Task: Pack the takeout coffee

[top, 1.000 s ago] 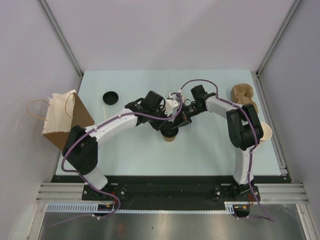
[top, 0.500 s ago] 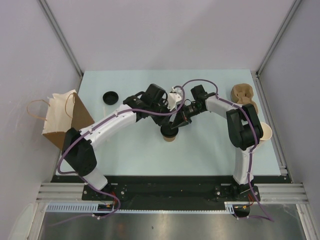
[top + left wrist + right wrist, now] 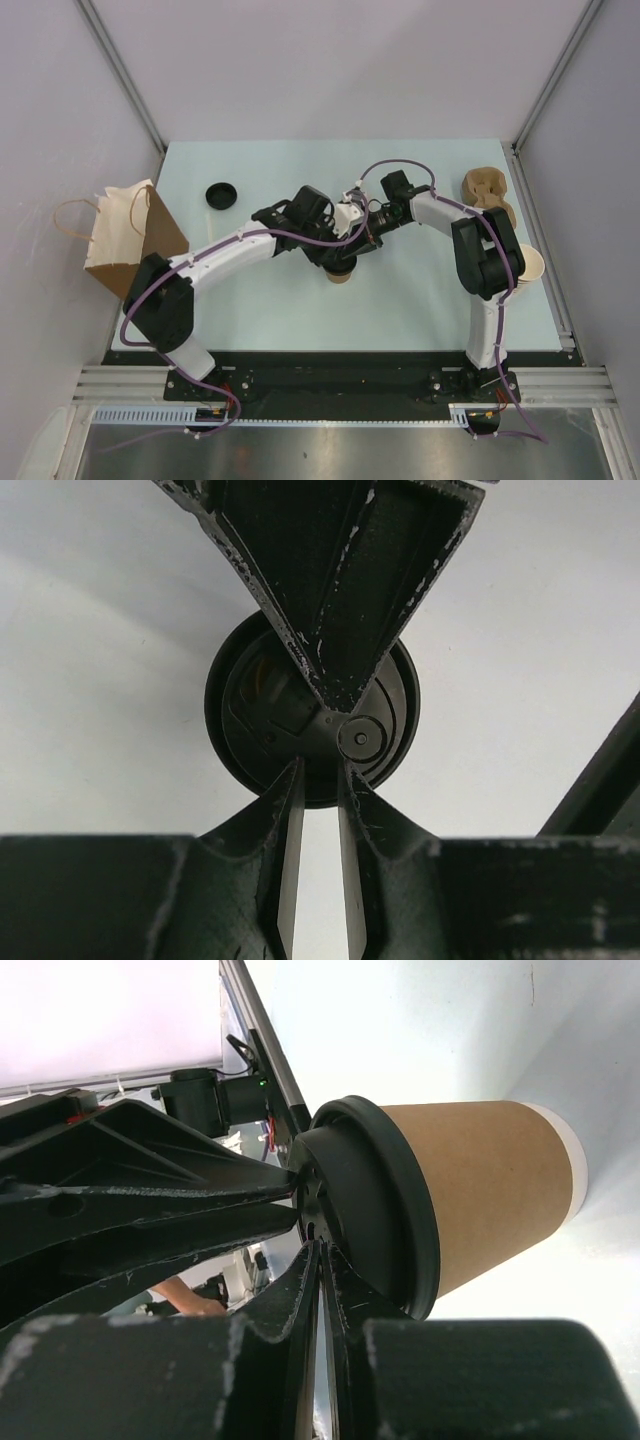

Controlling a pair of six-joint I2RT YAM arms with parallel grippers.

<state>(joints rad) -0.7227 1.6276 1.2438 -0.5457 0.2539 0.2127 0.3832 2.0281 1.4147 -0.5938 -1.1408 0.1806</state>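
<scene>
At the table's (image 3: 420, 300) centre stands the takeout coffee (image 3: 341, 273). The left fingers (image 3: 262, 830), narrowly parted, meet its lid (image 3: 238, 715) at 6 o'clock. The right fingers (image 3: 340, 600), nearly closed, are at 12.

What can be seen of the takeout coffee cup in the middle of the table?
The takeout coffee cup is a small kraft-brown paper cup with a white band at its foot and a round black plastic lid, fitted on. It stands upright near the middle of the pale table. The tips of the left pincer and the right pincer meet over the lid and appear to touch it from above.
</scene>
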